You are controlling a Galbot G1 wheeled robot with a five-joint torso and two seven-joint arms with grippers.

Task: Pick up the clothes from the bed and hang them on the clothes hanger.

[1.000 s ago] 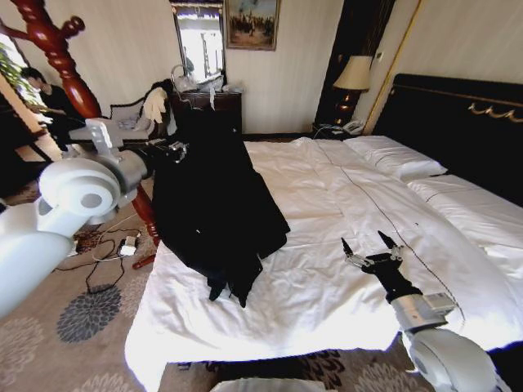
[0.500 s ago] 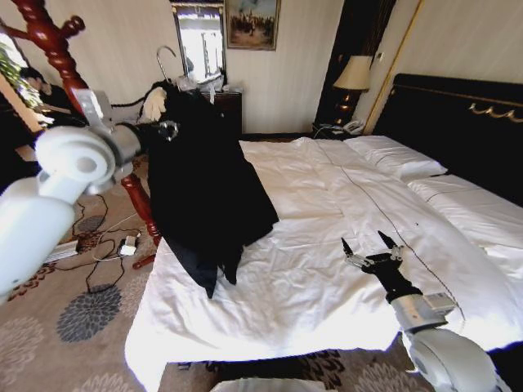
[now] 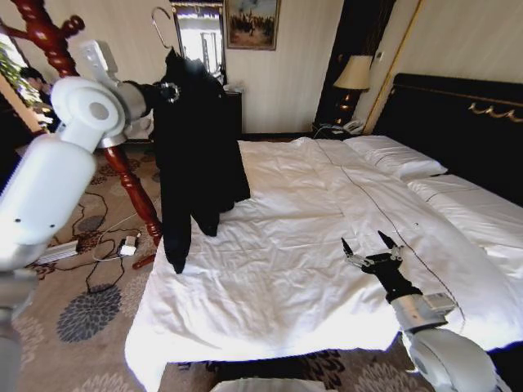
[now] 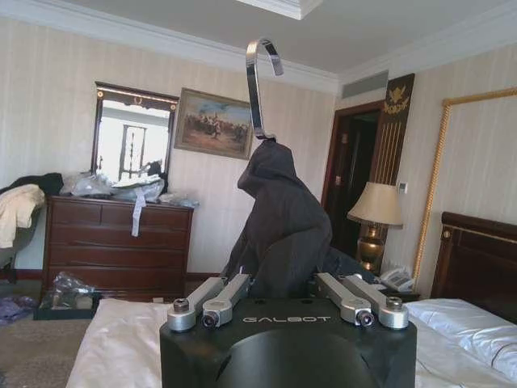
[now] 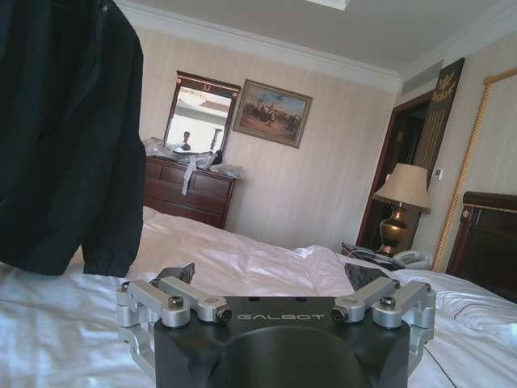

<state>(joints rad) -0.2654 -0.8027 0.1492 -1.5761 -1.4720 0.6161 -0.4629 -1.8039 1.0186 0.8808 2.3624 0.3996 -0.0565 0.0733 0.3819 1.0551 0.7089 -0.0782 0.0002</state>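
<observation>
Since a second ago your left arm has swung up and back toward the stand [image 3: 51, 42], and the coat [image 3: 192, 147] that lay spread across the near corner of the bed [image 3: 327, 245] now hangs upright in the air, only its lower hem near the duvet's left edge. The camera itself has not shifted; the bed and headboard sit where they did.

At far left, the stand rises behind your left arm's shoulder and elbow, its pegs at the top of the head view bare of any garment. Just right of it, your left gripper [image 3: 167, 91] holds the coat at the collar; in the left wrist view its fingers [image 4: 212, 301] are pinching the dark fabric, and the wire hook [image 4: 258, 81] stands straight up above them. The hook [image 3: 161, 24] is apart from the stand, touching no peg.

Across the middle, the duvet is free of the coat. At lower right, your right gripper [image 3: 370, 249] rests low over the bed with its fingers [image 5: 176, 275] spread and nothing between them.

By this showing, the pickup is done and the coat is clear of the bed. Left for you, as a judgement: carry the hook onto a peg of the stand and let go.
</observation>
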